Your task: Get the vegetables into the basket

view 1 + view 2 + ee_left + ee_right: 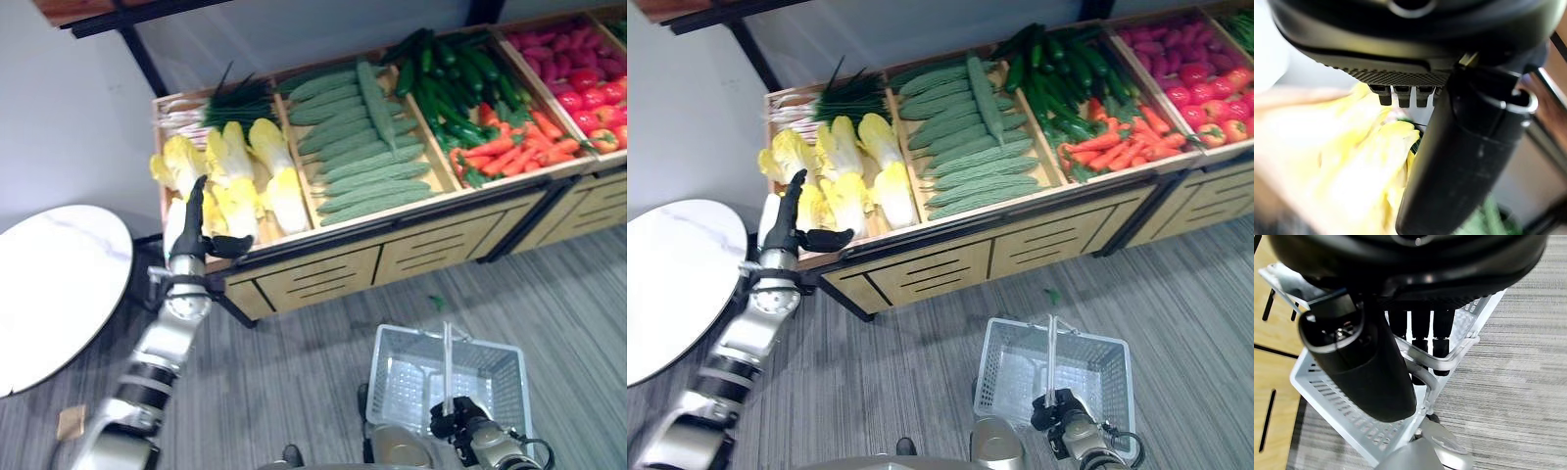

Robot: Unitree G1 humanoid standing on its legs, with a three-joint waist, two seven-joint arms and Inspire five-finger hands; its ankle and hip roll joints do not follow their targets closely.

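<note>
Reaching over the front lip of the produce stand [323, 257], my left hand [196, 223] has its fingers straight and its thumb spread wide, holding nothing, with the yellow-leaved cabbages [231, 181] lying just past the fingertips. My right hand [453, 416] is down low, fingers curled around the handle [448, 367] of the white basket [495, 372], which hangs empty over the grey floor [294, 362]. My read is that the pick has not begun, so nothing of the task is done. To do it well I'd bring the left hand down over the nearest cabbage, fingers on its far side and thumb on the near side, and close around the thick white stem end, since the loose leafy top would likely give way. I'd lift it clear of the lip before swinging across to the basket. Beyond the cabbages, further from my left hand, are green onions [230, 101], long pale cucumbers [358, 147], dark cucumbers [451, 83], carrots [509, 147] and red produce [578, 69], all well apart from my reach. A round white table [54, 284] sits just outside my left arm; I judge the elbow could clip it on the swing.
</note>
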